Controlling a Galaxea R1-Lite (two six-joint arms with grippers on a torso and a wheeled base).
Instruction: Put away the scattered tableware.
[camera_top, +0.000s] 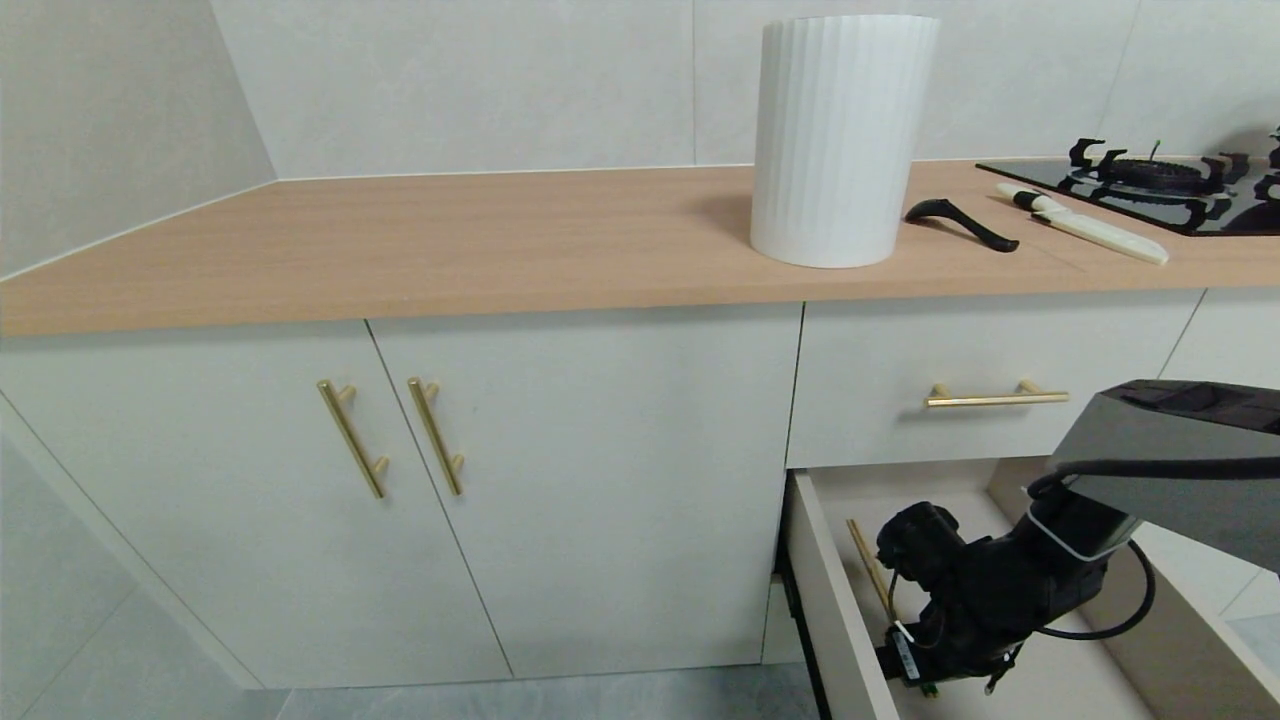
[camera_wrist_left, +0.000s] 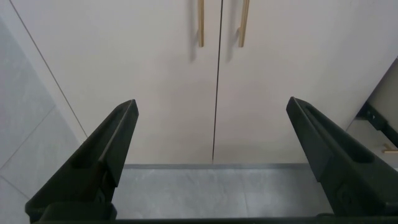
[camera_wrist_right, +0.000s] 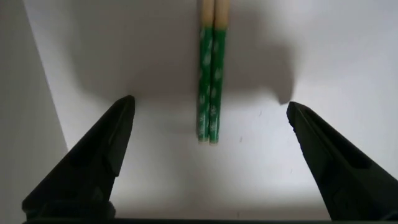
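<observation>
1. Inside the open drawer (camera_top: 822, 590), chopsticks (camera_wrist_right: 209, 87) lie loose; right gripper (camera_wrist_right: 209, 104) hangs spread over them. Stowing step looks done.
2. Left gripper (camera_wrist_left: 211, 101) spread, empty, left of drawer.
3. Next, likely: lift clear, fetch spoon (camera_top: 960, 222) or knife (camera_top: 1085, 224) from the counter above the drawer.

My head cam looks forward and down over the countertop (camera_top: 400, 250)'s front edge, the cabinet doors (camera_top: 600, 480) and the open drawer (camera_top: 835, 610). Left wrist cam sits low, facing those doors from nearby. Right wrist cam hangs close above the drawer floor, right on the chopsticks (camera_wrist_right: 210, 93) that the head cam also catches along the drawer's left wall.
</observation>
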